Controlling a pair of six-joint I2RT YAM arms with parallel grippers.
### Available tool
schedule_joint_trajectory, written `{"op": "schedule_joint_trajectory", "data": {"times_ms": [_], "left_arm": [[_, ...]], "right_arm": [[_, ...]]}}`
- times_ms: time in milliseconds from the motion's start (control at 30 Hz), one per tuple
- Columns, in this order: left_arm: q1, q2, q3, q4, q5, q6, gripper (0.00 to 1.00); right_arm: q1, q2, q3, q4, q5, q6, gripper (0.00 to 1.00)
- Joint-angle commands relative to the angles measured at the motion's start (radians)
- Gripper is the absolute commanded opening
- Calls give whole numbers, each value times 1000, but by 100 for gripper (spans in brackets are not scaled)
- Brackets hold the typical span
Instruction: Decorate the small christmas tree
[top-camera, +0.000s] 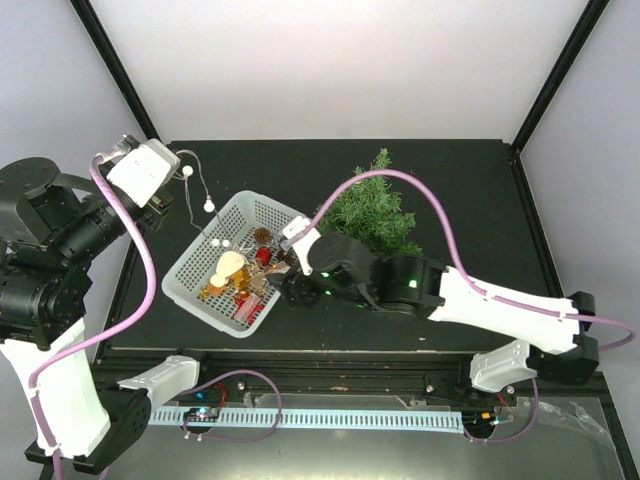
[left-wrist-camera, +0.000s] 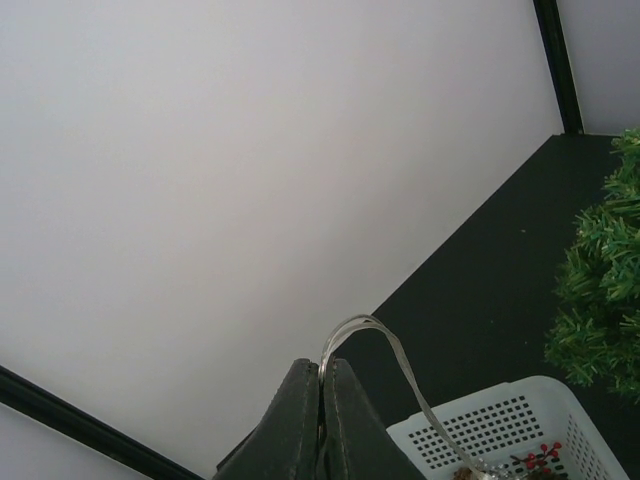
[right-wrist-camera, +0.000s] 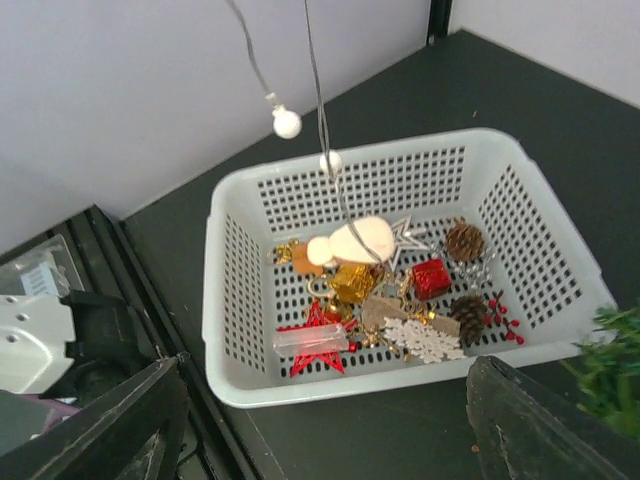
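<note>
The small christmas tree (top-camera: 372, 215) stands right of a white perforated basket (top-camera: 190, 280); it also shows in the left wrist view (left-wrist-camera: 600, 290) and at the right wrist view's edge (right-wrist-camera: 612, 370). My left gripper (top-camera: 173, 158) is raised above the basket's far left and shut on a thin light string (left-wrist-camera: 400, 355) with white bulbs (top-camera: 209, 206) that hangs down into the basket (right-wrist-camera: 225, 290). My right gripper (top-camera: 287, 285) is open and empty, beside the basket's right side, between basket and tree. Its fingers (right-wrist-camera: 540, 420) frame the basket's near rim.
The basket holds several ornaments: a red star (right-wrist-camera: 318, 345), a red gift box (right-wrist-camera: 431, 278), a gold box (right-wrist-camera: 353, 282), pine cones (right-wrist-camera: 464, 241), a white snowflake (right-wrist-camera: 420, 340). White walls close the back and sides. The table's front edge lies just below the basket.
</note>
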Motion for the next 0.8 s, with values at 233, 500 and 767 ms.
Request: {"op": "schedule_joint_trajectory", "data": {"times_ms": [233, 500, 767], "left_arm": [[-6, -20, 37, 29, 5, -36, 1], [-6, -52, 48, 36, 7, -44, 2], [-6, -78, 42, 14, 43, -44, 2]], "right_arm": [[6, 173, -29, 117, 56, 42, 86], [4, 226, -64, 186, 136, 44, 92], [-6, 280, -72, 278, 88, 1, 91]]}}
